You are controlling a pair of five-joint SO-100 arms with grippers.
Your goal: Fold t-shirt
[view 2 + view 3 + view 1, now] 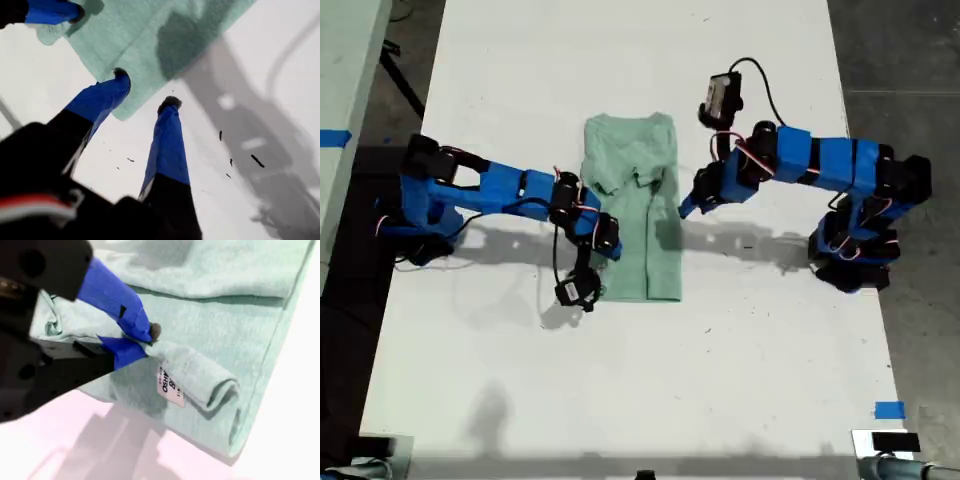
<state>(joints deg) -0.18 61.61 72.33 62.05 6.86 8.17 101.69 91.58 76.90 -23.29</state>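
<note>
The t-shirt (pixel 638 205) lies mid-desk (pixel 620 400), already narrowed to a strip with its long axis running far to near in the exterior view. My second gripper (pixel 142 342) is clamped on a rolled fold of cloth beside the label (pixel 170 385), apparently near the collar. My first gripper (pixel 145 90) hangs open just off a corner of the t-shirt, one fingertip (pixel 120 75) over the cloth, the other above bare desk. No containers are present.

White table (pixel 750 380), long, spans exterior view top to bottom. T-shirt (pixel 645 250) folded narrow, lying mid-table, nearer far edge. Two blue arm bases at side edges.
</note>
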